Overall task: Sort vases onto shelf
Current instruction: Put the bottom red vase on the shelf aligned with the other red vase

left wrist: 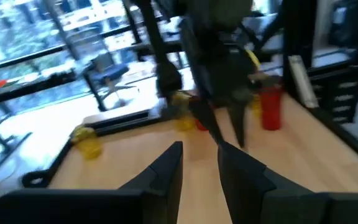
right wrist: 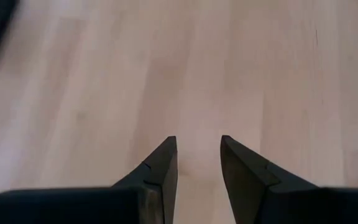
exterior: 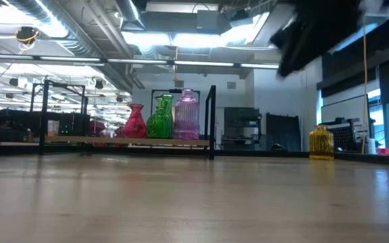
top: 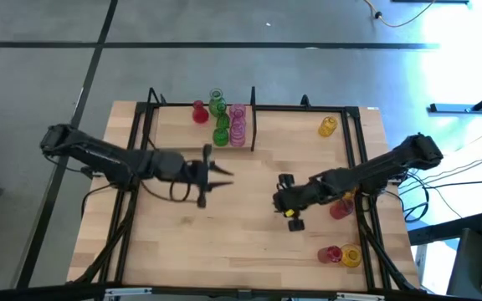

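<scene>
On the shelf [top: 161,107] at the table's far left stand a red vase [top: 199,111], two green vases [top: 217,102] and pink vases [top: 238,124]. The low view shows the red [exterior: 134,121], green [exterior: 159,118] and pink [exterior: 186,115] ones in a row there. A yellow vase [top: 328,125] stands alone on the far right of the table. A red vase [top: 340,207] sits beside the right arm. A red [top: 331,253] and a yellow vase [top: 351,255] stand near the right corner. My left gripper [top: 228,174] is open over mid-table. My right gripper [top: 287,201] is open, tipped down over bare wood [right wrist: 197,155].
The shelf's black upright divider [top: 253,117] closes its right end. Black rods [top: 362,167] run along the table's left and right sides. Bare wood [top: 224,242] lies between and in front of the two grippers. The left wrist view shows the right arm [left wrist: 219,56] close ahead.
</scene>
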